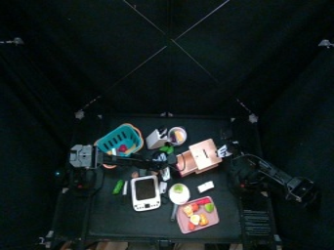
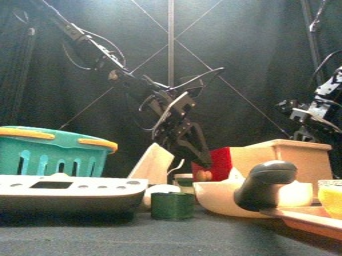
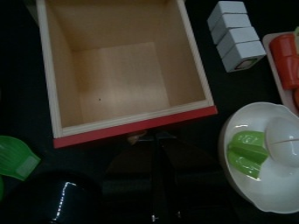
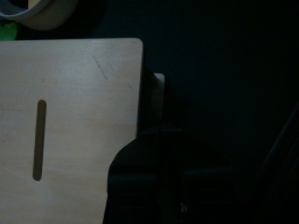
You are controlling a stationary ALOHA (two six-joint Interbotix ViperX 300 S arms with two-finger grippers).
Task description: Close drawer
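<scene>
Presently, scene notes as follows.

Drawer: the small light tan-pink wooden drawer unit (image 1: 202, 156) sits near the middle of the black table (image 1: 111, 210), right of centre. Its sliding compartment (image 3: 122, 66) is pulled out, open and empty, with a red front edge (image 3: 140, 127) facing the left gripper.

Left gripper: the left gripper (image 3: 158, 144) hangs over the table's middle, just in front of the red edge. Its jaws stand partly apart and hold nothing. Contact with the red edge: cannot tell. In the front view the left gripper (image 2: 187, 140) points down to the left of the drawer unit.

Right gripper: the right gripper (image 4: 158, 188) rests at the right side of the table, just beside the plain wooden side of the unit (image 4: 70, 105), which bears a narrow slot. Its jaw opening: closed or nearly closed.

Teal basket: a teal plastic basket with a yellow rim (image 2: 54, 150) stands at the left, far side.

White device: a flat white device with a dark screen (image 1: 144, 192) lies near, left of centre.

Pink tray: a flat pink tray of fruit (image 1: 198, 215) lies at the near right.

White bowl: a round white bowl holding green pieces (image 3: 263, 157) lies just beside the compartment.

Grey blocks: a row of grey-white blocks (image 3: 236, 33) lies right of the compartment.
</scene>
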